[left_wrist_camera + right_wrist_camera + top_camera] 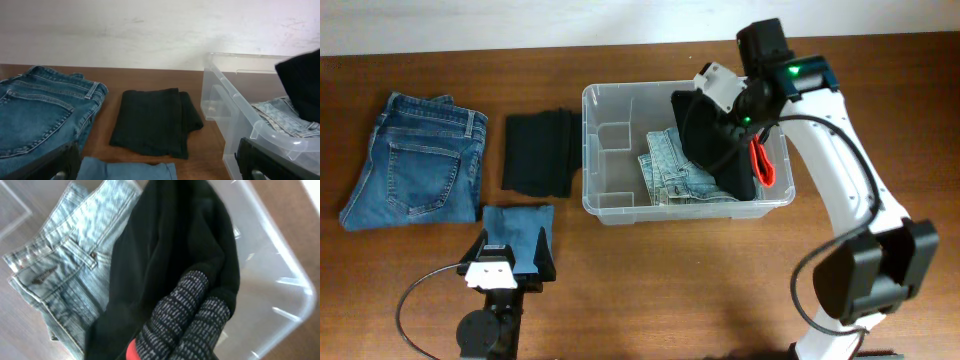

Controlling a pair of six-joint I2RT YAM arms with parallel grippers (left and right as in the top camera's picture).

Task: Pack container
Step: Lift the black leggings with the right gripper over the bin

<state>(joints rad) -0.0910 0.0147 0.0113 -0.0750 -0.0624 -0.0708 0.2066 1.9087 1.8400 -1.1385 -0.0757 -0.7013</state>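
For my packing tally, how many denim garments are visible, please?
3: blue folded jeans far left; small blue denim fold front left; pale jeans in the clear plastic tub. Others may hide under the held black garment.

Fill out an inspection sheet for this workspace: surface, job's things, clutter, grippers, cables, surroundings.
Surface: table, brown wood.
Job's things: container holds light jeans; to its left on the table lie a folded black garment, blue jeans and a small blue cloth.
Clutter: nothing seen.
Grippers: right gripper shut on a hanging black garment over the container; left gripper open, at the small blue cloth's near edge, holding nothing.
Cables: black cable loops by the left gripper's wrist; another runs along the right arm.
Surroundings: pale wall behind the table.
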